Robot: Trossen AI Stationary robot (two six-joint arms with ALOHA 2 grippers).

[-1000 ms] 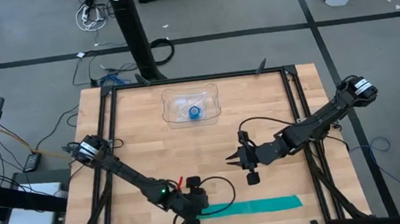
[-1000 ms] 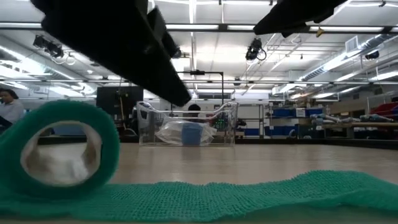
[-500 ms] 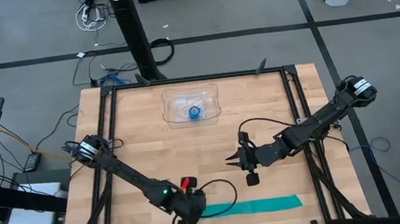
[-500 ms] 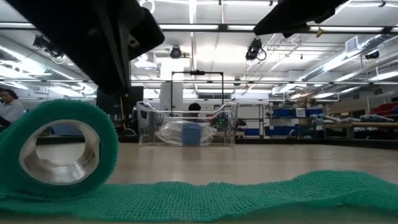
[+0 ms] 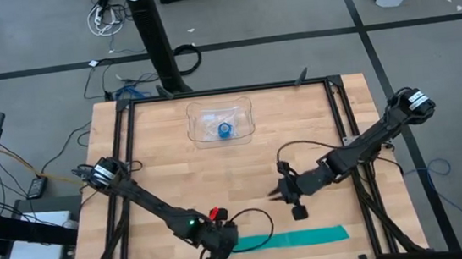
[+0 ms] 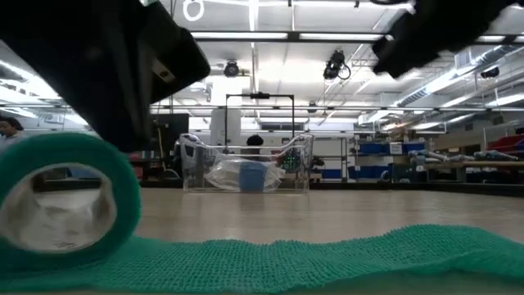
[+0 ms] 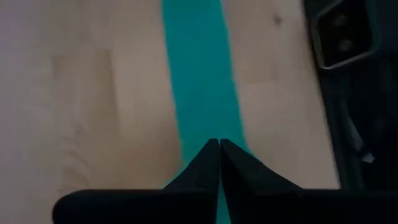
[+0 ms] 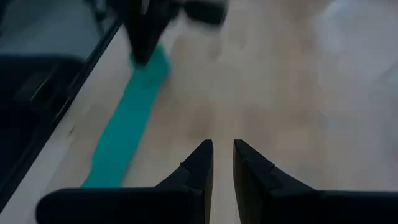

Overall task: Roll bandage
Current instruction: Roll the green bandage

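Observation:
The teal-green bandage (image 5: 297, 238) lies as a flat strip along the table's near edge. Its left end is wound into a hollow roll (image 6: 61, 205) that stands on the strip. My left gripper (image 5: 217, 248) is shut over that rolled end; in its wrist view the joined fingertips (image 7: 219, 144) point along the strip (image 7: 199, 81). My right gripper (image 5: 276, 196) hovers over bare wood, farther from the near edge than the strip's middle. Its fingers are a narrow gap apart (image 8: 221, 149) and hold nothing. The strip also shows in the right wrist view (image 8: 124, 137). My left gripper's shut fingers come down from above onto the top of the rolled end (image 6: 106, 147), pointing along the strip toward the table's right. The gripper's own body hides the exact place of contact. The roll rests on the table, and the free strip lies flat and slack.
A clear plastic tray (image 5: 246, 111) at the far middle holds a small bright-blue roll (image 5: 225, 130); it also shows in the low view (image 6: 303, 160). Black frame rails (image 5: 346, 135) run along the table's sides. Bare wood lies between the tray and the bandage.
My left gripper has turned at the wrist over the rolled end, and in the low view the roll has shifted a little toward the table's left. My right gripper has gone down and toward the near edge, closer to the strip.

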